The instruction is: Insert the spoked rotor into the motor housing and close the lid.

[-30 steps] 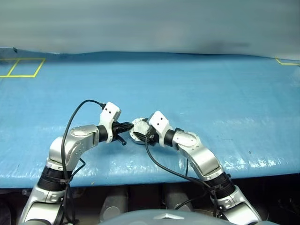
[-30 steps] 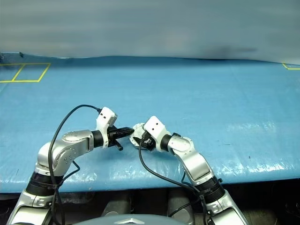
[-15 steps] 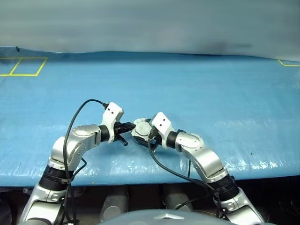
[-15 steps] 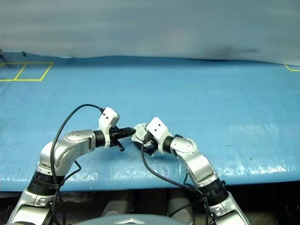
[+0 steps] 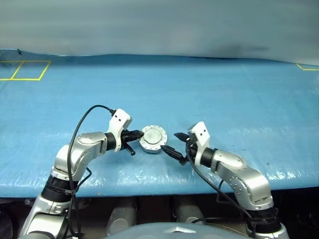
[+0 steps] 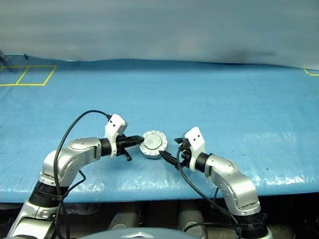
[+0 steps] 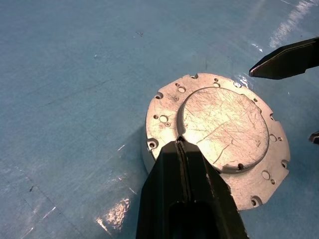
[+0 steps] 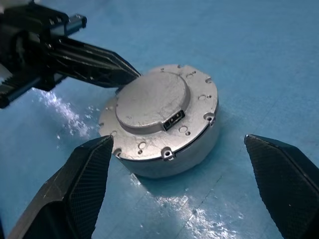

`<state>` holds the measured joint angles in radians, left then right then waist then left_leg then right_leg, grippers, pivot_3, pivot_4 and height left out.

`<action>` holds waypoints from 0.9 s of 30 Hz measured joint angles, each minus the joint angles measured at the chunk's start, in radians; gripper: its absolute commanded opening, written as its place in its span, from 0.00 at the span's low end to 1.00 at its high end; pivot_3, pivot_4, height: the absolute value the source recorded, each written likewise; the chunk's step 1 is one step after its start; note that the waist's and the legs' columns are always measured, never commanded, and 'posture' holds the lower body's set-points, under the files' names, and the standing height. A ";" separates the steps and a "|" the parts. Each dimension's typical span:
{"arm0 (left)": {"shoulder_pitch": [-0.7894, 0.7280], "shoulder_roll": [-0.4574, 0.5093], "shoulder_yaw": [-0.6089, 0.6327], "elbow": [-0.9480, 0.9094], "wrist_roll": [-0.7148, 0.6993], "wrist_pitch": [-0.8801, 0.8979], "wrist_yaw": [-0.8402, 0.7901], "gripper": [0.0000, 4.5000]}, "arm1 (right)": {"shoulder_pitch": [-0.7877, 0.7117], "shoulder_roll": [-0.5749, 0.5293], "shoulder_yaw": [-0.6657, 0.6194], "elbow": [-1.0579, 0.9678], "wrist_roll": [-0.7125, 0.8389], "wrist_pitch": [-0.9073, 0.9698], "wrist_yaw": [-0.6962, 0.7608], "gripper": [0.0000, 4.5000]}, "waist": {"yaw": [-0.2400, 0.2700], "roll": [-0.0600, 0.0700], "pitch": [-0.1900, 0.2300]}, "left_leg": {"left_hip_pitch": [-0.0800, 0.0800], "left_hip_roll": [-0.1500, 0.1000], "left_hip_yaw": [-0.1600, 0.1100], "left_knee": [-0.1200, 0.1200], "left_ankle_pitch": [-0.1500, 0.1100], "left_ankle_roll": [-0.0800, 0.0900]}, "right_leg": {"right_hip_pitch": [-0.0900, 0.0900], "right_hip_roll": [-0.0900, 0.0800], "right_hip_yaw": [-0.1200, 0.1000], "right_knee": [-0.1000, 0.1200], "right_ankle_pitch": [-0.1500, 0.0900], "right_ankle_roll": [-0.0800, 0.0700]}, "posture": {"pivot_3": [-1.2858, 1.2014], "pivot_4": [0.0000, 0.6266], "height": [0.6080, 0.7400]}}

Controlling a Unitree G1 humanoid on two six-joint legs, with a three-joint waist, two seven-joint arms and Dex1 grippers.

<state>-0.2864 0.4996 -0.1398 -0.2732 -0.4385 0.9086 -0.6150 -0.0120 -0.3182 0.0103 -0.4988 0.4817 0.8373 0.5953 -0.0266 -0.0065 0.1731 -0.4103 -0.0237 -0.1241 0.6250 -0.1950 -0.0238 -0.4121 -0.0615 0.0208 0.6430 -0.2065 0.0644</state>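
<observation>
The silver-grey lid (image 5: 153,137) with its raised central circle lies flat on the motor housing (image 8: 172,160), which rests on the blue table cover. My left gripper (image 5: 139,134) is shut, and its joined tips rest on the lid's rim (image 7: 167,124) from the left. My right gripper (image 5: 172,143) is open just right of the housing, apart from it, with nothing between its fingers (image 8: 82,179). The right wrist view looks over the closed housing between that gripper's spread fingers. The spoked rotor is hidden.
A blue sheet (image 5: 224,99) covers the whole table, whose front edge runs close below my arms. A yellow tape square (image 5: 25,69) marks the far left corner, and another tape mark (image 5: 306,66) the far right.
My right gripper opened, let go of the lid and drew back to the right, rolling as it went. The lid stayed on the housing. The left gripper kept still.
</observation>
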 measured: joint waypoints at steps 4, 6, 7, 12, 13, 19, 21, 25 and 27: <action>0.000 0.004 -0.001 0.001 0.005 -0.006 -0.011 0.00 | 0.017 0.049 -0.129 -0.014 0.159 0.113 -0.046 0.99 | 0.000 0.000 0.000 | 0.000 0.000 0.000 0.000 0.000 0.000 | 0.000 0.000 0.000 0.000 0.000 0.000 | 0.52 0.24 1.00; 0.000 0.006 -0.002 0.001 0.007 -0.008 -0.016 0.00 | 0.014 0.123 -0.190 0.013 0.255 0.178 -0.100 0.99 | 0.000 0.000 0.000 | 0.000 0.000 0.000 -0.001 0.000 0.000 | -0.001 0.000 0.000 0.000 0.000 0.000 | 0.52 0.24 1.00; 0.000 0.007 -0.002 0.002 0.008 -0.009 -0.018 0.00 | 0.012 0.155 -0.207 0.032 0.290 0.203 -0.128 0.99 | 0.000 0.000 0.000 | 0.000 0.000 0.000 -0.001 0.000 0.000 | -0.001 0.000 0.000 0.000 0.000 0.000 | 0.52 0.24 1.00; 0.002 0.007 -0.008 0.002 0.013 -0.022 -0.019 0.00 | 0.003 0.280 -0.234 0.118 0.415 0.288 -0.241 0.99 | 0.000 0.000 0.000 | -0.001 0.000 0.000 -0.001 0.000 0.000 | -0.001 0.000 0.000 -0.001 0.000 0.000 | 0.52 0.24 1.00; 0.002 0.007 -0.009 0.002 0.017 -0.023 -0.019 0.00 | 0.000 0.303 -0.237 0.138 0.434 0.293 -0.261 0.99 | 0.000 0.000 0.000 | -0.001 0.000 0.000 -0.002 0.000 0.000 | -0.001 0.000 0.000 -0.001 0.000 0.000 | 0.52 0.24 1.00; 0.004 0.007 -0.009 0.001 0.026 -0.024 -0.020 0.00 | -0.008 0.396 -0.293 0.245 0.539 0.322 -0.392 0.99 | -0.003 0.001 0.000 | 0.000 0.000 0.000 -0.002 0.000 0.000 | -0.001 0.000 0.000 0.000 0.000 -0.001 | 0.52 0.24 1.00; 0.005 0.007 -0.009 0.001 0.026 -0.024 -0.020 0.00 | -0.008 0.396 -0.293 0.262 0.574 0.331 -0.421 0.99 | -0.002 0.001 0.000 | 0.000 0.000 0.000 -0.002 0.000 0.000 | -0.002 0.000 0.000 0.000 0.000 -0.001 | 0.52 0.24 1.00; 0.005 0.007 -0.009 0.001 0.027 -0.025 -0.020 0.00 | -0.007 0.397 -0.299 0.291 0.645 0.330 -0.468 0.99 | -0.003 0.001 0.000 | 0.000 0.000 0.000 -0.002 0.000 0.000 | -0.001 0.000 0.000 -0.001 0.000 -0.001 | 0.52 0.24 1.00; 0.005 0.006 -0.009 0.001 0.027 -0.026 -0.020 0.00 | -0.006 0.398 -0.303 0.300 0.675 0.329 -0.488 0.99 | -0.003 0.001 0.000 | 0.000 0.000 0.000 -0.002 0.000 0.000 | -0.001 0.000 0.000 -0.001 0.000 -0.001 | 0.52 0.24 1.00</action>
<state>-0.2813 0.5060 -0.1485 -0.2723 -0.4117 0.8825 -0.6355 -0.0180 0.0797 -0.2927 -0.1991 1.1565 1.1665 0.1074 -0.0292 -0.0053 0.1727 -0.4106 -0.0235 -0.1238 0.6230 -0.1951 -0.0236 -0.4135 -0.0614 0.0209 0.6425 -0.2069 0.0638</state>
